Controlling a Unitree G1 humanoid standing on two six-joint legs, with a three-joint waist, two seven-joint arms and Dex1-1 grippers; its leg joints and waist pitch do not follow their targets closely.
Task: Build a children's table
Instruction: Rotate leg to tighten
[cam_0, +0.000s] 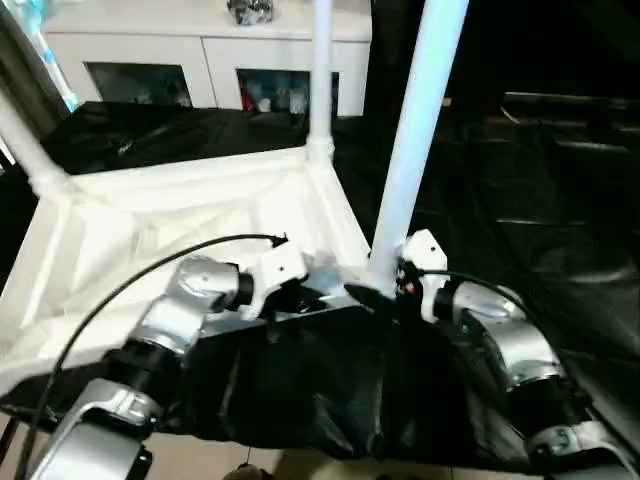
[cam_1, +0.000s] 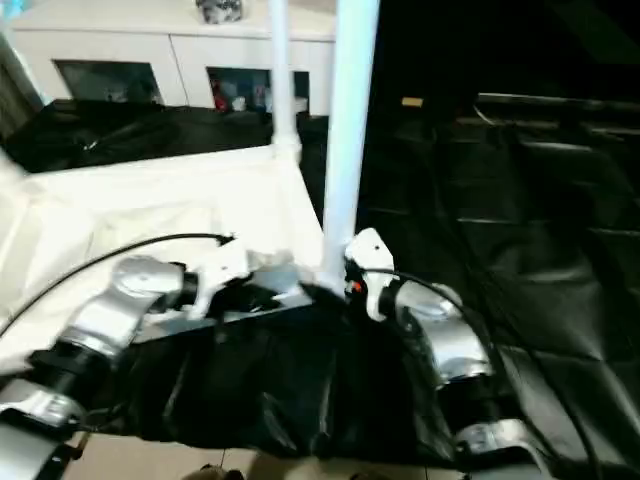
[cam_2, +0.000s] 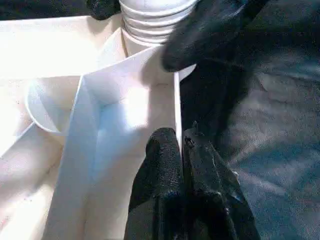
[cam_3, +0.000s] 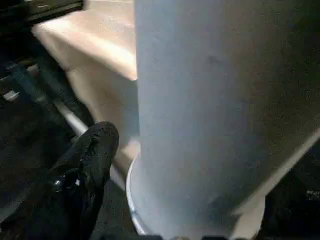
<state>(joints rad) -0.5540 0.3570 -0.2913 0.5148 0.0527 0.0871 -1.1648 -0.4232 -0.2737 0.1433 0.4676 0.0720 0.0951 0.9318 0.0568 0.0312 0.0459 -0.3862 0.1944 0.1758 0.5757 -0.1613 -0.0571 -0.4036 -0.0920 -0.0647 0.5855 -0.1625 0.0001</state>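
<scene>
While black sheeting (cam_0: 520, 200) covers the work surface and a white cabinet with glass doors (cam_0: 200, 70) stands at twelve o'clock, the upturned white tabletop (cam_0: 150, 230) lies at centre-left with three straight legs rising from its corners. At its near right corner, the left gripper (cam_2: 182, 150) pinches the thin rim with fingers pressed together. From four o'clock, the right gripper (cam_0: 385, 290) sits at the nearest leg (cam_0: 410, 140), its fingers (cam_3: 92, 150) spread wide about the base.

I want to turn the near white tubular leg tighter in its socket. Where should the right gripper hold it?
Grip the near white tubular leg low on its shaft, just above the corner socket, coming level from the robot's right. It stands upright and round, so fingers can straddle it.
</scene>
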